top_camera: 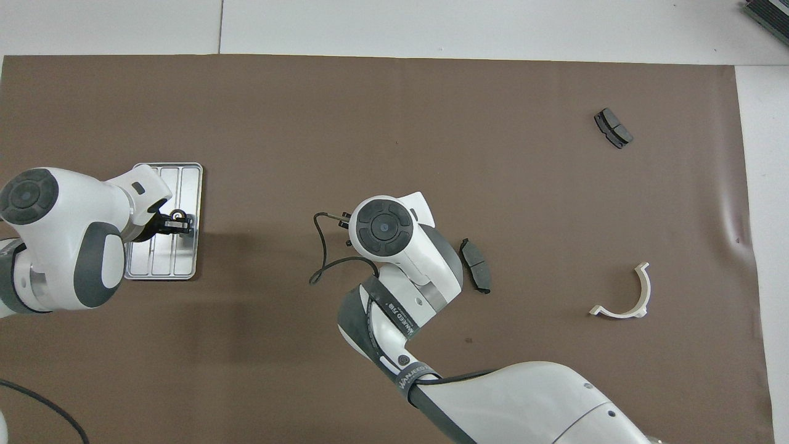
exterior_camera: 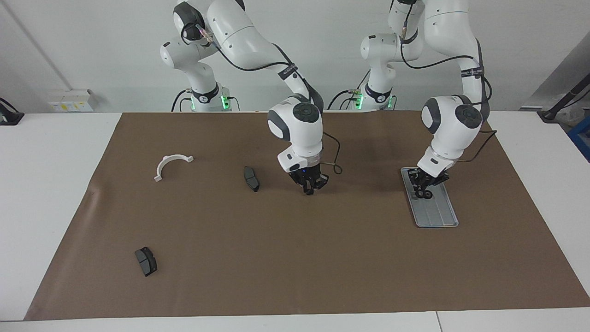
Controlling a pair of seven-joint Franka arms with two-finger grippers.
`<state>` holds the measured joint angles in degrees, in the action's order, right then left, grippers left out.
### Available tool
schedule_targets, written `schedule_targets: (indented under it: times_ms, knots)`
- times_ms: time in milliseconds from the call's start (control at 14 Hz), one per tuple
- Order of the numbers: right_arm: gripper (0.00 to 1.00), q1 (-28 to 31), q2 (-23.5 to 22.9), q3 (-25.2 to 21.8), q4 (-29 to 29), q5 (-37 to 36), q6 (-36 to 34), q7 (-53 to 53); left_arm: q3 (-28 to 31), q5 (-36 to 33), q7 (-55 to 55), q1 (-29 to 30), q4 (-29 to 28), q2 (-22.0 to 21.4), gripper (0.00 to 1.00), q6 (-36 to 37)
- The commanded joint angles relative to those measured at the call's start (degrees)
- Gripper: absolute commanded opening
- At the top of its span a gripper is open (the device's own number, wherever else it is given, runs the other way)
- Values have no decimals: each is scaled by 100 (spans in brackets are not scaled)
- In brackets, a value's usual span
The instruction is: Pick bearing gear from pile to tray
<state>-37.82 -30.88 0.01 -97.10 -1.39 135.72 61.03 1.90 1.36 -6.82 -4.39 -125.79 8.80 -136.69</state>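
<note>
A small black bearing gear (exterior_camera: 427, 194) sits pinched between the jaws of the left gripper (exterior_camera: 423, 192), low over the middle of the tray (exterior_camera: 438, 216). The right gripper (exterior_camera: 311, 188) hangs over the brown mat (exterior_camera: 295, 258) toward the right arm's end from the tray; its jaws are mostly closed. Further that way lie a dark pad (exterior_camera: 251, 179), a white half-ring bracket (exterior_camera: 171, 165) and a second pad (exterior_camera: 146, 261).

The tray (exterior_camera: 433, 216) lies toward the left arm's end of the table. One pad (exterior_camera: 251, 179) and the bracket (exterior_camera: 171, 165) lie toward the right arm's end, near the robots. Another pad (exterior_camera: 146, 261) lies farther from the robots.
</note>
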Motion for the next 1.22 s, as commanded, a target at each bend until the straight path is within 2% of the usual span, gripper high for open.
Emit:
schedule_targets:
  times_ms: [0, 72, 143, 215, 358, 501, 716, 931, 1003, 1146]
  knots:
    - [100, -6, 108, -10, -178, -64, 113, 120, 56, 75, -48, -105, -314, -220, 50, -156]
    - [100, -6, 108, -36, -152, -72, 61, 120, 56, 75, -48, -97, -306, -212, 73, -156]
    - [100, -6, 135, -71, -134, -133, 51, 120, 56, 75, -56, -97, -271, -212, 88, -156]
    - [100, 63, 248, -97, -134, -299, 43, 111, 56, 75, -56, -97, -201, -186, 91, -156]
    - [100, 501, 660, -133, -169, -607, -106, -98, 21, 75, 40, -114, 176, -89, 91, -51]
    - [100, 897, 986, -141, -160, -626, -492, -982, 21, 75, 652, -402, 397, -1, 91, 3]
    - [100, 1547, 1425, -133, -125, -617, -905, -1986, 21, 75, 1961, -1122, 503, 34, 90, -41]
    - [100, 1961, 1777, -141, -64, -609, -1354, -2787, 29, 66, 2815, -1905, 617, 34, 87, 11]
    - [100, 2110, 1935, -133, -64, -574, -1477, -2963, 38, 66, 3105, -2168, 722, 52, 86, 29]
    - [100, 2322, 2251, -133, -55, -521, -1793, -3323, 38, 57, 3676, -2617, 1265, 410, 80, 317]
